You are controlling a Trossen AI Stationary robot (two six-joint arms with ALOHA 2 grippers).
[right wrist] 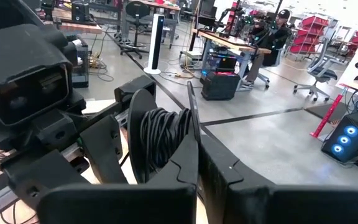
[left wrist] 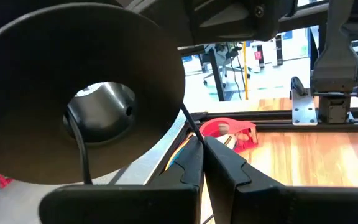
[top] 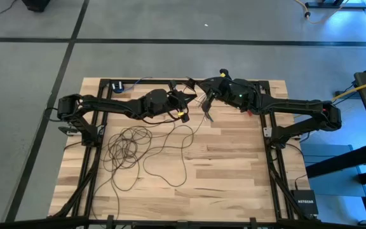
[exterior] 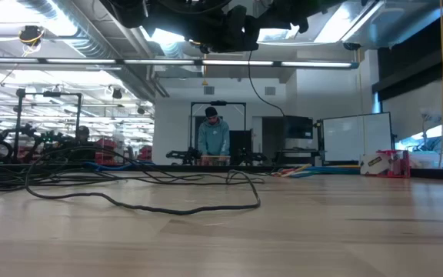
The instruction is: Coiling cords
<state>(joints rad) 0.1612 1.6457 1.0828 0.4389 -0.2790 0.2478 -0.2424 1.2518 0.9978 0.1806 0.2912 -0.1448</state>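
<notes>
One long, thin, dark brown-black cord (top: pixel 146 147) is seen, most of it lying in loose loops on the pale wooden worktop (top: pixel 234 165), on the left-arm side and nearer the front edge than either claw. From that heap a single strand rises toward the two arms, which meet above the far middle of the worktop.

The left claw (left wrist: pixel 202 163) is closed to a narrow pinch, and a thin black strand is gripped between its fingers. Close before it a black round spool (left wrist: pixel 73 93) with a metal hub is seen. In the right wrist view the same spool (right wrist: pixel 160 140) is seen edge-on, several turns of cord already wound between its flanges; its axis lies roughly level, so further turns must be laid around it.

The right claw (right wrist: pixel 197 165) is likewise closed narrow; the spool appears to be held in it by its flange, though this is not certain from this angle.

The loose heap lies nearer the left arm. Counted: one cord, one spool, two claws.
</notes>
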